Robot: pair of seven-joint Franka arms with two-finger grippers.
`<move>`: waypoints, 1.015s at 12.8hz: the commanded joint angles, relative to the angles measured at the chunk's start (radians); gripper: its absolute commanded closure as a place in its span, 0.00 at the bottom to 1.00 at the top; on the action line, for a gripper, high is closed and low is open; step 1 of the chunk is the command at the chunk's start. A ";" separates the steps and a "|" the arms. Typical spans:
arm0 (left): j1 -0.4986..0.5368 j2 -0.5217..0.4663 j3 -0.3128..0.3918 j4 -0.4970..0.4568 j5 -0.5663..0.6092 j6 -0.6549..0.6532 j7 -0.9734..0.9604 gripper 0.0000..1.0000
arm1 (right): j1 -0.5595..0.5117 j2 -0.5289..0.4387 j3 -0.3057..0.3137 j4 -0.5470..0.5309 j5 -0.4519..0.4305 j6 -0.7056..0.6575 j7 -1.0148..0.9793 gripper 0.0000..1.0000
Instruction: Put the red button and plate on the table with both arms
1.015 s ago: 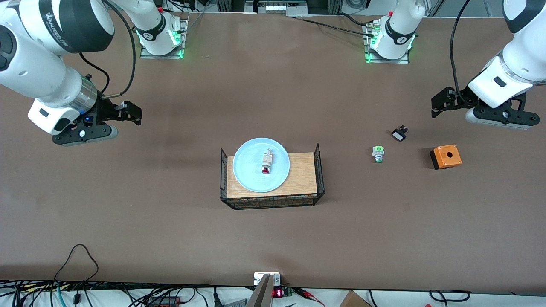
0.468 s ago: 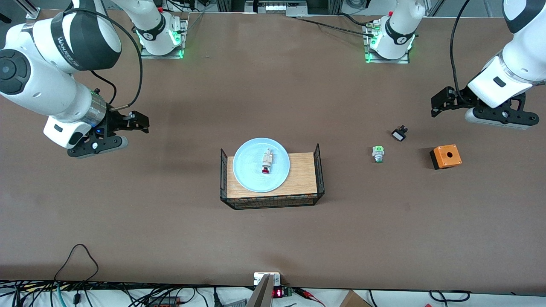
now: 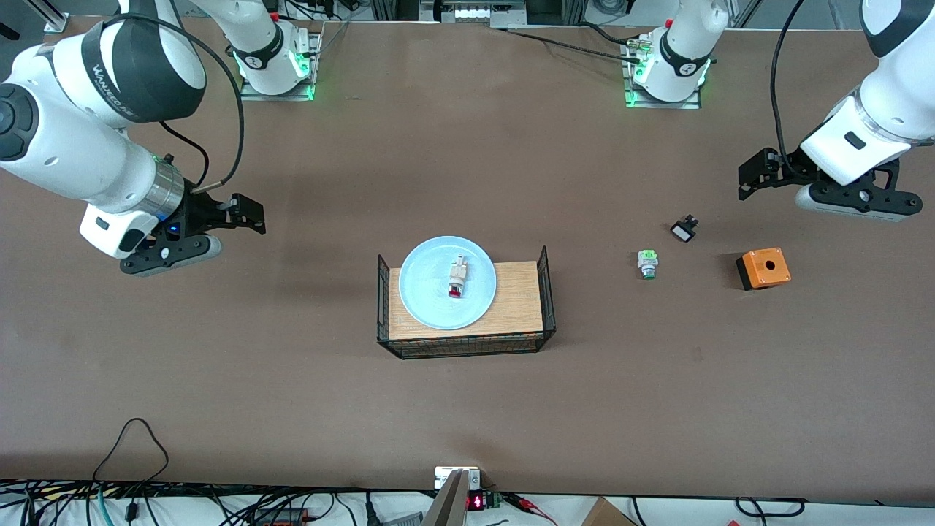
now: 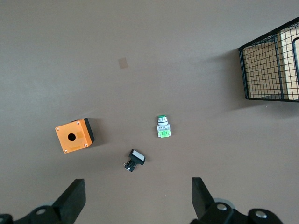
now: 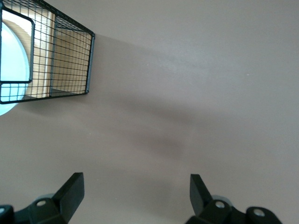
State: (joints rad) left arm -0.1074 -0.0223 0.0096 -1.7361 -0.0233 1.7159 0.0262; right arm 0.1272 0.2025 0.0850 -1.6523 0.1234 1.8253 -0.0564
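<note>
Since a second ago the right gripper [image 3: 245, 213] has swung closer to the tray [image 3: 518, 299], fingers spread and empty over bare counter [image 3: 292, 380], probably starting its approach. On the tray sits the plate [image 3: 424, 292] with the red button [image 3: 456, 277] on it, well apart from both grippers. Fingers also spread, the left gripper [image 3: 760, 172] waits above the black switch [image 3: 684, 230].

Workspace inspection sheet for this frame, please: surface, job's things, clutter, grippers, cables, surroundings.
Surface: brown table.
Job's things: red button lies on the plate; plate sits on the wire-sided tray.
Clutter: green button, black-and-white switch, orange box, toward the left arm's end.
Grippers: right gripper open over bare table; left gripper open above the switch.
Cables: tangle along the camera-side edge.
Surroundings: arm bases lit green.
</note>
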 commanded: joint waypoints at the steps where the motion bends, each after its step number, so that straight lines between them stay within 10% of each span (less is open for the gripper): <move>1: 0.000 -0.007 0.001 0.010 0.017 -0.019 0.012 0.00 | 0.003 0.008 -0.004 0.016 0.025 0.000 -0.016 0.00; 4: -0.006 -0.004 -0.005 0.024 -0.003 -0.019 -0.009 0.00 | 0.006 0.012 -0.004 0.016 0.022 -0.011 -0.023 0.00; 13: -0.179 0.290 -0.355 0.331 -0.032 0.009 -0.388 0.00 | -0.009 0.020 -0.013 0.016 0.021 -0.012 -0.022 0.00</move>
State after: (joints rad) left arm -0.2224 0.1583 -0.3394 -1.5189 -0.1090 1.6967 -0.3133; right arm 0.1219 0.2206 0.0734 -1.6509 0.1276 1.8271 -0.0654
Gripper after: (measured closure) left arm 0.000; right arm 0.000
